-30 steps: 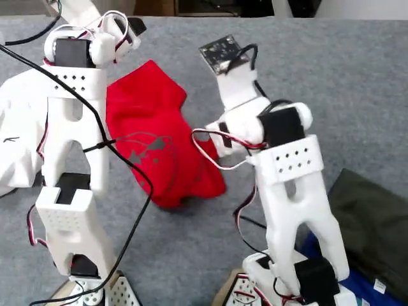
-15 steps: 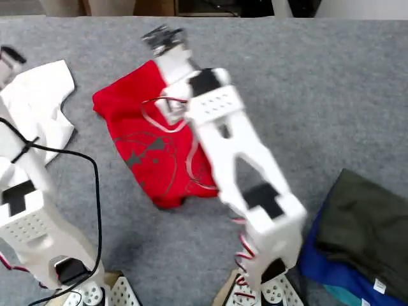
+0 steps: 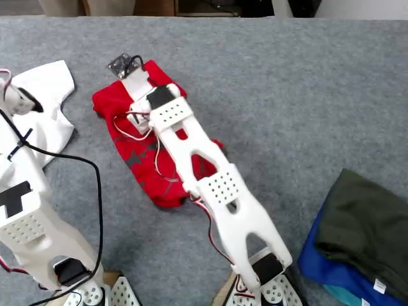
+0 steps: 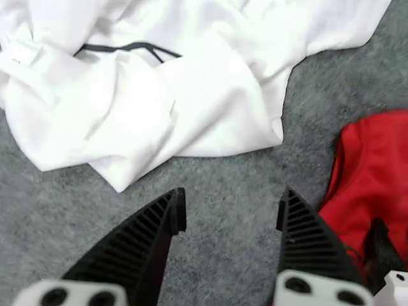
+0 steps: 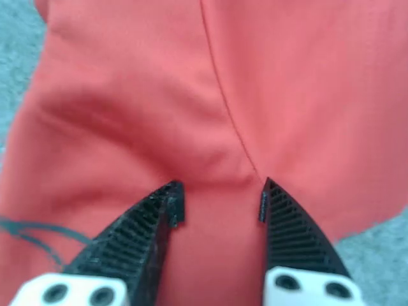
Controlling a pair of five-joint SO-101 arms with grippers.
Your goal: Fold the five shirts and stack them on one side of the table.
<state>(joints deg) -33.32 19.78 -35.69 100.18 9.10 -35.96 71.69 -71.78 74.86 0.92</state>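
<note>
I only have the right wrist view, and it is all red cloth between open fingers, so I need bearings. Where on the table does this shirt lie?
Observer: The red shirt lies crumpled left of the middle of the table. The right gripper is at its far end.
Operator: Where is the other arm?
Observer: The left gripper is open above bare table, between a white shirt and the red one.
Operator: Is anything stacked yet?
Observer: Yes. A dark green shirt lies folded on a blue shirt at the near right corner.
</note>
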